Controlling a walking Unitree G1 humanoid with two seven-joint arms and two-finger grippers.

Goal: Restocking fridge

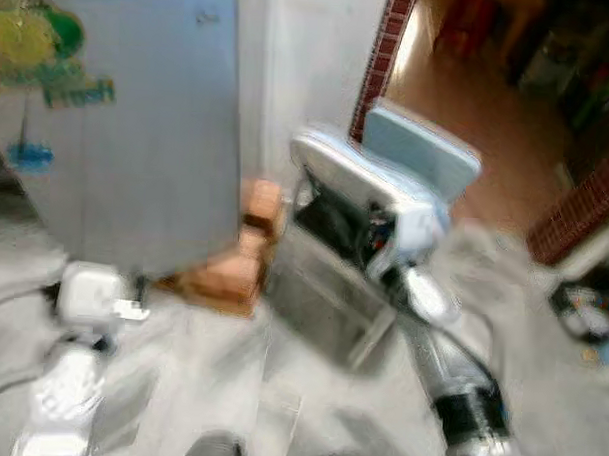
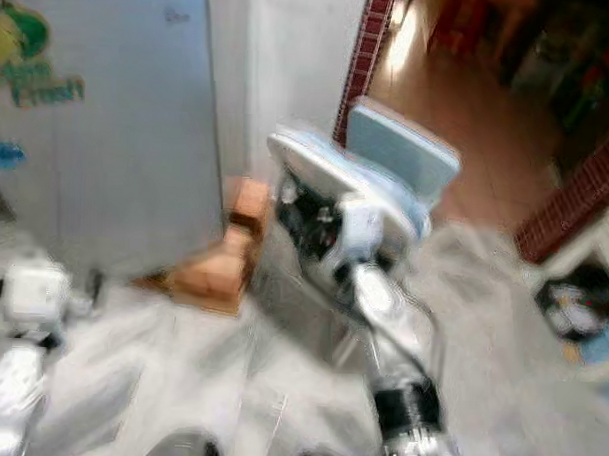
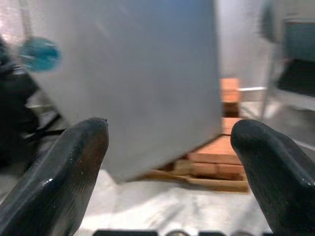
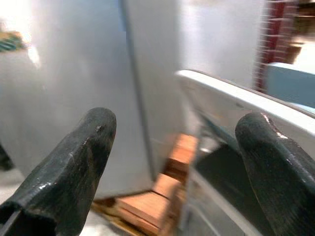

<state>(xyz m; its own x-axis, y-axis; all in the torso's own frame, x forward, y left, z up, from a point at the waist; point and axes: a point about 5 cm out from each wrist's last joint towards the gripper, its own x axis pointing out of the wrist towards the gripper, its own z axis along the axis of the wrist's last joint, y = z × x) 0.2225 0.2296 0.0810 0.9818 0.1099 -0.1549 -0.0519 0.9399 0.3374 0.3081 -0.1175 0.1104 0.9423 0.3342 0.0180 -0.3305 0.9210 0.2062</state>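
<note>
Both head views are blurred; the fridge (image 1: 138, 132), a pale grey-blue box with a green and yellow sticker (image 1: 40, 54) at the upper left of the frame, fills the upper left, its door shut as far as the blur allows. Just right of its lower corner lie orange-brown bricks on the pale floor (image 1: 230, 365). At the centre of the frame stands a white and light-blue chair-like object (image 1: 386, 191) with a dark inside; what it is cannot be told. The right arm (image 1: 459, 384) rises from the lower right towards it; the left arm (image 1: 81, 310) sits at the lower left. The left gripper (image 3: 170, 162) has its black fingers spread wide, empty, facing the fridge; the right gripper (image 4: 179, 162) is likewise spread apart and empty, aimed between fridge and white object.
</note>
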